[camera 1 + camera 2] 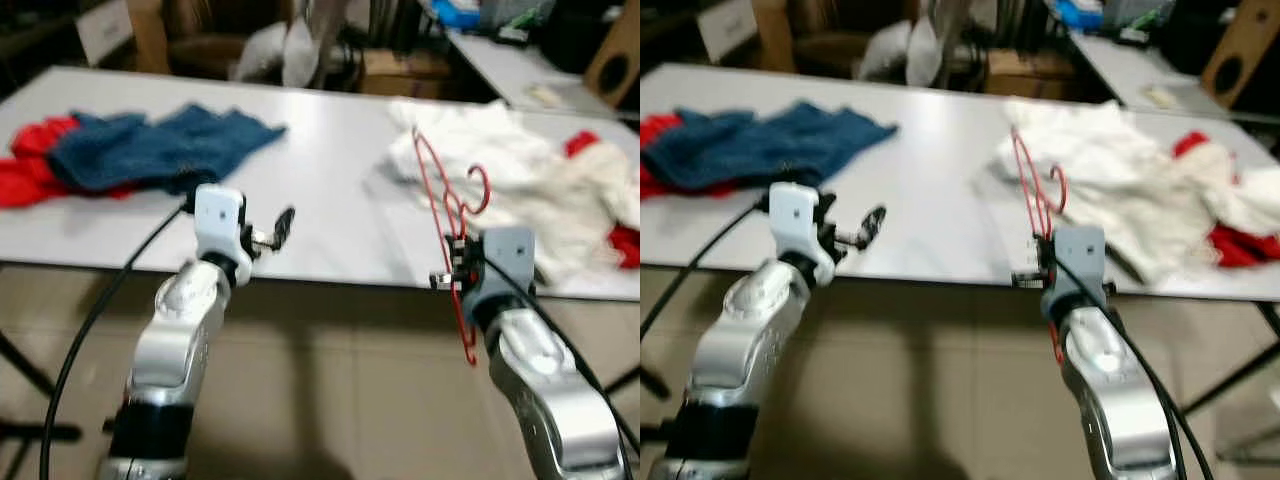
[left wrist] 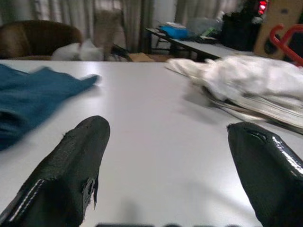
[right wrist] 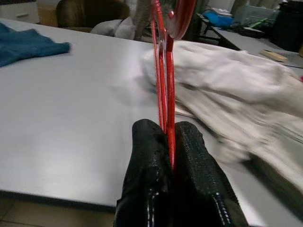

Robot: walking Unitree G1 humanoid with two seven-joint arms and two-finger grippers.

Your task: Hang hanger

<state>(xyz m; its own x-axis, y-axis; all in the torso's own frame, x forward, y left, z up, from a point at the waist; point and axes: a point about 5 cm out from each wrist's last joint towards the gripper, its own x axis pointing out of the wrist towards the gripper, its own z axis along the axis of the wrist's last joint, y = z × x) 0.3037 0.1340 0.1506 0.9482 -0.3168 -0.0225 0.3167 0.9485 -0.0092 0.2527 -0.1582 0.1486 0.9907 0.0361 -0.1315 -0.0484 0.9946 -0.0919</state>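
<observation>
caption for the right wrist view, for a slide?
Right gripper jaws shut on a red hanger above the white table, white garment beyond.

I see a white table [image 1: 300, 190] carrying a blue cloth [image 1: 150, 145] over red fabric [image 1: 25, 170] near its left edge. White garments [image 1: 520, 170] are heaped toward its right edge, with red fabric showing at that side too.

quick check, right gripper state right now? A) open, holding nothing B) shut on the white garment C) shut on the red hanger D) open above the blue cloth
C: the right gripper has its two black fingers pressed together on the wire of the red hanger, which it holds at the near edge of the table, beside the white garment.
</observation>
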